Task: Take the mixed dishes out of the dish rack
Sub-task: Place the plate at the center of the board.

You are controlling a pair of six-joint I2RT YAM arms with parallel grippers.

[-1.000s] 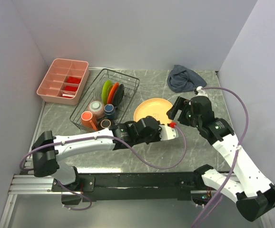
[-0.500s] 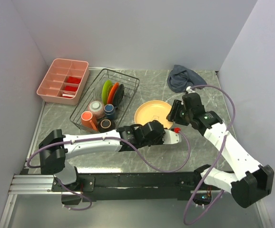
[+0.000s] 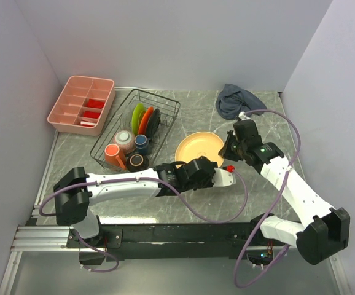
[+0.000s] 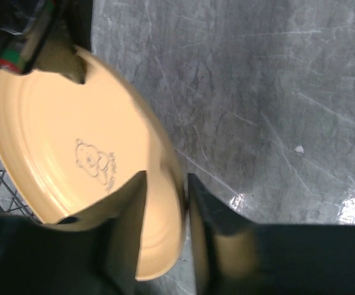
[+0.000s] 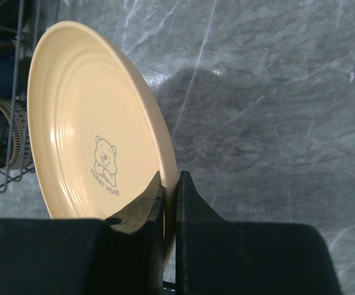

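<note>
The large tan-yellow plate [image 3: 199, 146] [image 4: 61, 141] [image 5: 85, 123], printed with a bear, is held tilted above the table right of the dish rack [image 3: 160, 99]. My right gripper [image 3: 227, 150] [image 5: 168, 175] is shut on its right rim. My left gripper [image 3: 214, 167] [image 4: 167, 178] straddles the near rim, jaws parted, a gap at one finger. In the rack stand a lime green plate [image 3: 137, 117], an orange mug [image 3: 113, 153], a pinkish bowl [image 3: 124, 140], a dark blue cup [image 3: 141, 142] and a dark brown bowl [image 3: 136, 161].
A pink compartment tray [image 3: 73, 98] with red items sits left of the rack. A grey-blue cloth [image 3: 237, 101] lies crumpled at the back right. White walls close in the table at the back and on both sides.
My right gripper moved in and shut on the plate's rim. My left gripper, shut on the plate before, has parted its jaws. The plate shifted slightly right.
</note>
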